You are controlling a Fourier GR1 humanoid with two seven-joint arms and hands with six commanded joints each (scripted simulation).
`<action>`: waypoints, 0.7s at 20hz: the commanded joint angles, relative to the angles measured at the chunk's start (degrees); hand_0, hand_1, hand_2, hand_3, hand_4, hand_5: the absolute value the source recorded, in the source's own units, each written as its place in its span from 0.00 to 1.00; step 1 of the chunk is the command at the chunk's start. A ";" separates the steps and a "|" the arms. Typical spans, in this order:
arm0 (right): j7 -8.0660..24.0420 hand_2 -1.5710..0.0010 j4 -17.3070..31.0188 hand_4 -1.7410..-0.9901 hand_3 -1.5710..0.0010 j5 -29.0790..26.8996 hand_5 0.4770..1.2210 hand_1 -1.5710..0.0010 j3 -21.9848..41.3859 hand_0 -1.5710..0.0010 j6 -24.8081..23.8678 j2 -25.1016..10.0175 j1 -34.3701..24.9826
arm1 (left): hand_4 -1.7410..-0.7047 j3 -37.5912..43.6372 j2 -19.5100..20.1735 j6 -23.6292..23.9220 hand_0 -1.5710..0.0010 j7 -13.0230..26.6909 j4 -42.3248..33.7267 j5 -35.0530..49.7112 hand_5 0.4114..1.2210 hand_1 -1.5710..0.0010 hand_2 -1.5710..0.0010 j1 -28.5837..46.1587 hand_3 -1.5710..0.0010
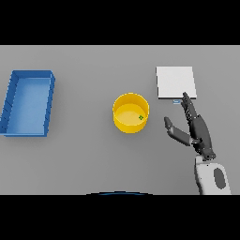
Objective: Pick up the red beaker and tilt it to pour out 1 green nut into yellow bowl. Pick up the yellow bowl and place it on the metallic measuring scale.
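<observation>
Head view: round yellow bowl (131, 113), square scale (175, 82).

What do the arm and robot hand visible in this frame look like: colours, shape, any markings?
Only the right arm shows: a white forearm casing with a dark grey oval inset. Its right robot hand is dark grey to black, with slender segmented fingers and a thumb. No cables or markings are visible.

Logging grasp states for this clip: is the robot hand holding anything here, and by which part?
Nothing is held. The right robot hand is open, fingers straight, beside the yellow bowl and apart from it, just below the scale.
</observation>
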 commanded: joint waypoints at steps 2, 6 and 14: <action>-0.55 1.00 0.14 0.58 1.00 -0.05 0.26 1.00 -0.39 1.00 0.15 -0.70 -0.25 | 0.00 0.73 -0.12 2.60 0.00 2.89 -2.73 3.65 1.00 0.00 0.00 4.67 0.07; -0.01 1.00 0.22 0.58 1.00 -0.04 0.29 1.00 -0.51 1.00 0.48 -1.38 -0.72 | 0.00 2.13 1.94 7.81 0.00 7.03 -11.17 10.79 1.00 0.00 0.00 14.57 0.05; -1.26 1.00 -0.51 0.55 1.00 1.48 0.33 1.00 0.77 1.00 0.10 -0.94 1.21 | 0.00 -1.59 7.48 17.58 0.00 11.24 -27.39 16.68 1.00 0.00 0.00 27.53 0.15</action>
